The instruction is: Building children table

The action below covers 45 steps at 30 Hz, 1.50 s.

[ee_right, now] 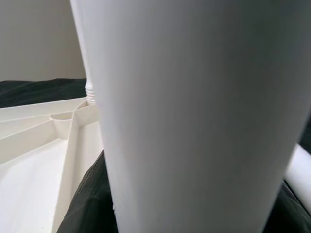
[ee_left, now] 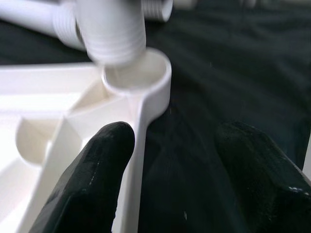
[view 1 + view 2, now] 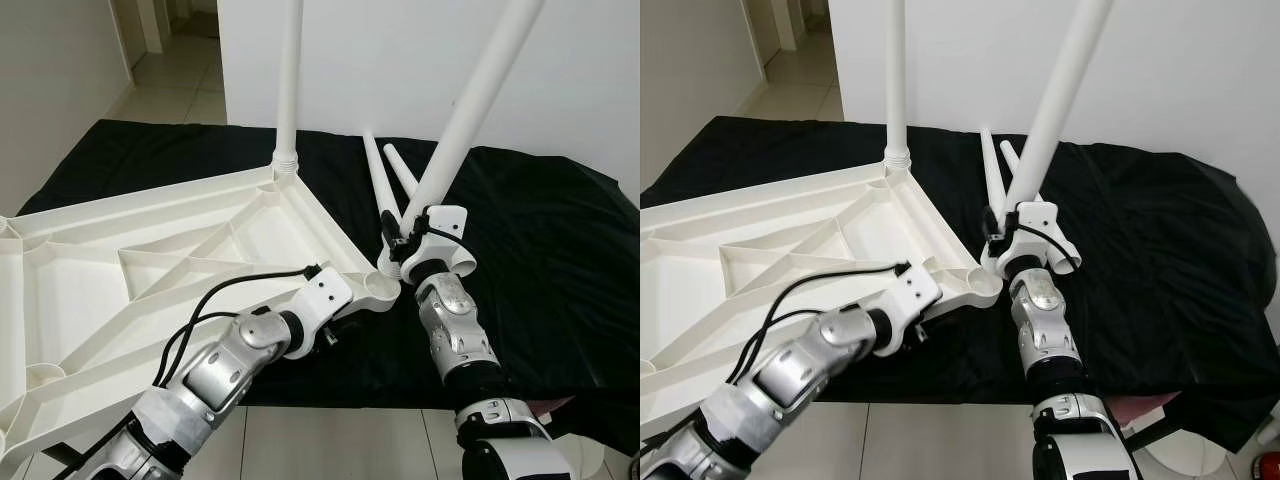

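The white tabletop point(image 3: 150, 270) lies upside down on a surface draped in black cloth point(image 3: 540, 250), with one leg point(image 3: 289, 80) already standing upright in its far corner. The right gripper point(image 3: 403, 243) is clamped on a second leg point(image 3: 470, 110), tilted, its threaded end hovering just over the near corner socket point(image 2: 141, 73). The left gripper point(image 2: 170, 165) straddles the tabletop's edge just behind that socket, its fingers point(image 2: 97, 174) spread either side of the rim rather than pinching it. Two spare legs point(image 3: 385, 175) lie on the cloth beyond.

To do this step well, the leg probably needs bringing upright so its thread meets the socket squarely; entering at the present slant risks cross-threading. The left gripper would do best to steady the rim firmly while the right one lowers and turns
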{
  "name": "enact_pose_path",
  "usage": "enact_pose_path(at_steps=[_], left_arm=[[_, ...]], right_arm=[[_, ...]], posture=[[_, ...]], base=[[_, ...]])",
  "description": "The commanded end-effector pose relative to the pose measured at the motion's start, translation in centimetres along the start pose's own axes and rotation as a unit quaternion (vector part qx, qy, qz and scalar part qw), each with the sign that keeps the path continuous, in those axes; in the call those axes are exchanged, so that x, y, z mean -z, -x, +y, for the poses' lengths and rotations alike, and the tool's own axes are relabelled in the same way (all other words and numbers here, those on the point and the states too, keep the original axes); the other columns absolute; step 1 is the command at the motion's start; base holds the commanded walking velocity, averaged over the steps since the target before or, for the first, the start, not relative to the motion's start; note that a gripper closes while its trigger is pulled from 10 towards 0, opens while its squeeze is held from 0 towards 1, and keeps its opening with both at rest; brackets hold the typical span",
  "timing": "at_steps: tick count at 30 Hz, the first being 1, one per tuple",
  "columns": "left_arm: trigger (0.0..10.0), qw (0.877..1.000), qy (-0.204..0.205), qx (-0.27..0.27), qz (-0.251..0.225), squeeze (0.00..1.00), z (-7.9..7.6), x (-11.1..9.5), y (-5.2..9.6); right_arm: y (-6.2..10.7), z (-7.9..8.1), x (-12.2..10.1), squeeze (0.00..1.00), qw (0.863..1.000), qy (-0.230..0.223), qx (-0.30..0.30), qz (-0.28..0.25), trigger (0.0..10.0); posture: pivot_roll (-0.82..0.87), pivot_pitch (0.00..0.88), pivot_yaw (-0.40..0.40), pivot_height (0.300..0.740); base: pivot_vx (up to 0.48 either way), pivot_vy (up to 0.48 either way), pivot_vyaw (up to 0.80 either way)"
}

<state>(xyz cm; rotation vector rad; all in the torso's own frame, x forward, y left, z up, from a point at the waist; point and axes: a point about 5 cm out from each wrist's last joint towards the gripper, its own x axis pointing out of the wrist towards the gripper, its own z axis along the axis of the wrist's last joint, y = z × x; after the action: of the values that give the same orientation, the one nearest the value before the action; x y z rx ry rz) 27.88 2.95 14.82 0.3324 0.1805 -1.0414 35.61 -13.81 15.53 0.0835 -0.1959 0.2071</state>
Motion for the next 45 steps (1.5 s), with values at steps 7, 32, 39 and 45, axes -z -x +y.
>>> enact_pose_path(at_steps=[7, 32, 39, 45], left_arm=[[10.0, 0.997, 0.037, -0.036, -0.058, 0.0, 0.8, -2.1, 1.0], [10.0, 0.983, 0.082, -0.133, -0.099, 0.0, 2.6, -1.8, 3.3], [10.0, 0.982, 0.083, -0.134, -0.105, 0.0, 2.3, -2.1, 3.2], [10.0, 0.982, 0.082, -0.133, -0.108, 0.0, 2.3, -2.3, 3.2]], right_arm=[[-0.1, 1.3, 0.6, 0.0, 0.999, 0.025, -0.041, 0.014, 10.0], [3.3, -0.1, 2.6, 0.0, 0.996, 0.044, -0.059, 0.056, 10.0], [4.0, -0.6, 3.1, 0.0, 0.996, 0.024, -0.065, 0.059, 10.0], [4.3, -0.4, 3.7, 0.0, 0.994, -0.005, -0.092, 0.056, 10.0]], posture=[[0.05, 0.0, -0.11, 0.74], [0.05, 0.0, -0.127, 0.74], [0.05, 0.0, -0.124, 0.74], [0.05, 0.0, -0.12, 0.74]], base=[[0.0, 0.0, 0.0], [0.0, 0.0, 0.0], [0.0, 0.0, 0.0], [0.0, 0.0, 0.0]])
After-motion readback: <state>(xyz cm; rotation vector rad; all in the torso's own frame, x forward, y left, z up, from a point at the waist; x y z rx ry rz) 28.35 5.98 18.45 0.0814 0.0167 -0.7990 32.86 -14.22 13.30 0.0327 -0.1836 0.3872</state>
